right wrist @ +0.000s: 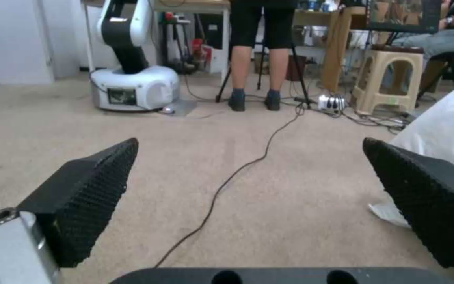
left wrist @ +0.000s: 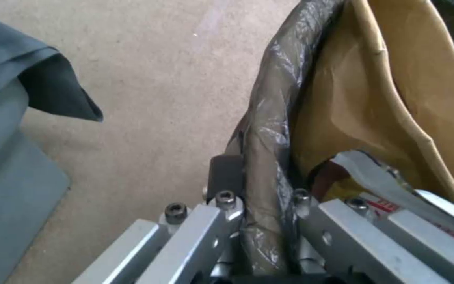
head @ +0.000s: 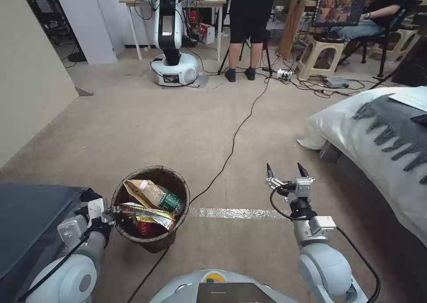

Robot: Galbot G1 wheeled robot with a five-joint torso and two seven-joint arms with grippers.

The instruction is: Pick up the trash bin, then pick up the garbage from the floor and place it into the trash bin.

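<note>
Left end effector clenched on rim of round bin with crinkled brown liner, lower left of frame; tan paper bag and wrappers inside. Right end effector released, lower right. Risk: thin liner slipping in grip, bin tipping.

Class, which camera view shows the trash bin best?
The head view: the whole trash bin shows, garbage inside, left hand on its rim. The left wrist view gives just the rim and bag close up.

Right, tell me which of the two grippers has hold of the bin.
The left gripper: it is clamped on the trash bin at its bag-lined rim. The right gripper hangs open over bare carpet, holding nothing.
</note>
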